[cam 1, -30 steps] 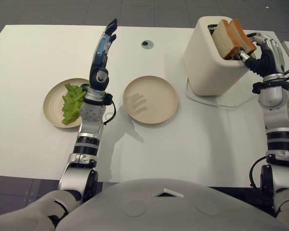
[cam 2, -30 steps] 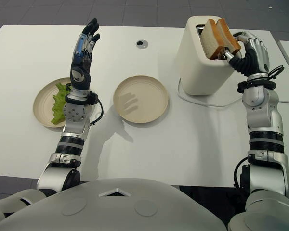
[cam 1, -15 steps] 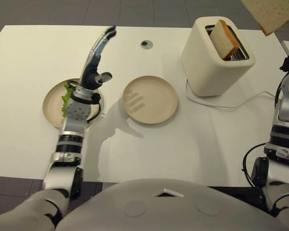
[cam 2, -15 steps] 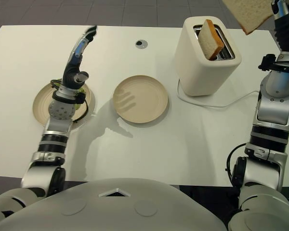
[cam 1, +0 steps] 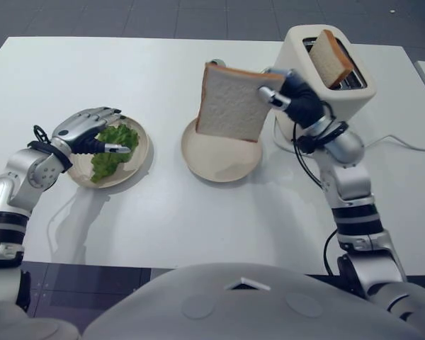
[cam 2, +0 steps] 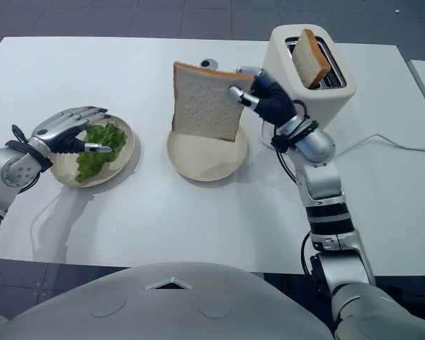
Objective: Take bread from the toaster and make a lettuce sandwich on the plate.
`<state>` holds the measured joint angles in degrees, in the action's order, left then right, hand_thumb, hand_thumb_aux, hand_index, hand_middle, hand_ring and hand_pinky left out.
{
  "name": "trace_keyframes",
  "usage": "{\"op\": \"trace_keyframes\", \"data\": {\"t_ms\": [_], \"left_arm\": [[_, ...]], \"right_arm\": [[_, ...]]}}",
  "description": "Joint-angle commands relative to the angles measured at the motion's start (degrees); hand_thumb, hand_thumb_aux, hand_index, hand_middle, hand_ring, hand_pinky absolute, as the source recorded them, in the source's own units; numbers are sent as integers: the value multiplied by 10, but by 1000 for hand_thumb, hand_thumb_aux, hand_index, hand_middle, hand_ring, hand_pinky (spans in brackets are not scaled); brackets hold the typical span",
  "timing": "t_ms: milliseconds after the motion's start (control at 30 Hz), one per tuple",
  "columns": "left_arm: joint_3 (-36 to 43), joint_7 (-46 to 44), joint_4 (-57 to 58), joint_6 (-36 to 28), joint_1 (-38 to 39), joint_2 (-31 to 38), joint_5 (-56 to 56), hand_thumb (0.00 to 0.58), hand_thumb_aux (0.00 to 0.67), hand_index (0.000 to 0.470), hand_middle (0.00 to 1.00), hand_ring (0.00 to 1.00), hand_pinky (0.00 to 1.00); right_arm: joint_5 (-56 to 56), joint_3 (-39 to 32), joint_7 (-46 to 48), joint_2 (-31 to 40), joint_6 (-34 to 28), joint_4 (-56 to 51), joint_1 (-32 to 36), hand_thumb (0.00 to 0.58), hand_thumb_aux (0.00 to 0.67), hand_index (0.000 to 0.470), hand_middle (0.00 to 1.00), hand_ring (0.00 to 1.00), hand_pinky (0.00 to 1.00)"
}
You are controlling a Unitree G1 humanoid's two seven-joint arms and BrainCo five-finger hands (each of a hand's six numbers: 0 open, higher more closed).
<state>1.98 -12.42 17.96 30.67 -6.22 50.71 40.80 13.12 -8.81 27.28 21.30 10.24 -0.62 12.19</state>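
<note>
Right hand (cam 1: 297, 99) grips a bread slice (cam 1: 230, 103) upright over the middle plate (cam 1: 219, 163).
Left hand (cam 1: 85, 131) lies over lettuce (cam 1: 110, 159) on the side plate (cam 1: 125, 174); grasp cannot be determined. Second slice (cam 1: 331, 57) sits in toaster (cam 1: 294, 49).

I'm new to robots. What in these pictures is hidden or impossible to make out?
- Both eye views: the bread slice in the right hand hides the far rim of the middle plate.
- The toaster hides the lower part of the second slice.
- The left hand covers part of the lettuce on the left plate; whether it touches the lettuce cannot be told.
</note>
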Motion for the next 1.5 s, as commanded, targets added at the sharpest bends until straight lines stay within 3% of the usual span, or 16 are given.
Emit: {"op": "trace_keyframes", "data": {"t_ms": [33,67,100,233,267,400,567,900,1367,1400,1433,1467,1500], "left_arm": [[15,-16,-8,2,17,12,-15,168,105,74,0,0,0],[17,-18,-10,3,19,13,-18,325,226,159,0,0,0],[18,-19,-12,3,20,13,-21,434,334,234,0,0,0],[31,-24,-6,4,18,13,-23,524,462,324,0,0,0],[35,-25,-4,4,19,12,-22,557,536,376,0,0,0],[54,-14,18,-1,12,10,-6,580,670,470,0,0,0],[64,14,26,19,2,-1,-19,580,670,470,0,0,0],[55,52,27,25,-2,8,-24,580,670,470,0,0,0],[86,83,85,23,-18,13,6,580,670,470,0,0,0],[87,86,86,24,-19,12,6,580,670,470,0,0,0],[88,88,86,25,-20,12,5,580,670,470,0,0,0],[88,91,84,25,-20,12,4,579,641,450,0,0,0],[87,94,82,25,-20,12,3,506,431,302,0,0,0]], "right_arm": [[-42,-38,25,-19,8,-62,-14,580,670,470,1000,1000,1000],[-54,-44,29,-21,12,-76,-14,580,670,470,1000,1000,1000],[-62,-47,32,-23,16,-88,-15,580,670,470,1000,1000,1000],[-93,-49,39,-20,28,-120,-14,580,670,470,1000,1000,1000],[-99,-48,38,-21,32,-127,-13,580,670,470,1000,1000,1000],[-112,-42,37,-23,41,-141,-10,580,670,470,1000,1000,1000],[-110,-24,29,-27,48,-140,-7,580,670,470,1000,1000,1000],[-29,44,38,-17,-3,-2,-19,580,670,470,1000,1000,1000],[-264,-24,-33,26,51,-105,-12,580,670,470,1000,1000,1000],[-267,-24,-37,26,54,-104,-11,539,491,345,1000,1000,1000],[-268,-22,-42,25,55,-102,-10,0,0,0,1000,1000,1000],[-268,-19,-45,25,56,-97,-9,0,0,0,996,996,996],[-267,-16,-48,25,57,-92,-9,0,0,0,957,957,957]]}}
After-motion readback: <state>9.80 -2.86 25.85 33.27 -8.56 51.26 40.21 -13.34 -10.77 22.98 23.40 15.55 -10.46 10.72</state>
